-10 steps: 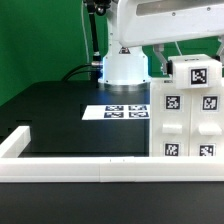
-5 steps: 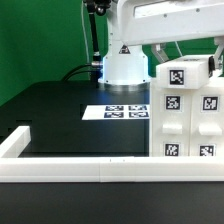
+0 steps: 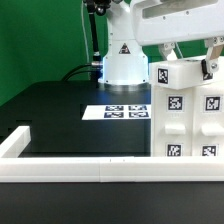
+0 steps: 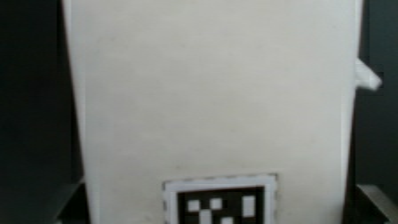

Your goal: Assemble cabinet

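The cabinet (image 3: 190, 125), a large white box with square tags on its faces, stands on the black table at the exterior view's right. Just above its top hangs a smaller white panel (image 3: 178, 76) carrying tags, and my gripper (image 3: 207, 68) is shut on it from above. In the wrist view this white panel (image 4: 205, 100) fills almost the whole picture, one of its tags (image 4: 221, 204) sitting low between the two dark fingers (image 4: 71, 205). The cabinet's right part is cut off by the picture's edge.
The marker board (image 3: 125, 110) lies flat on the table in front of the arm's white base (image 3: 123, 65). A long low white border rail (image 3: 90, 168) runs along the near edge and turns back at the left (image 3: 15, 142).
The gripper and the white panel in it have turned in place above the cabinet's top. The cabinet itself has shifted slightly to the right.
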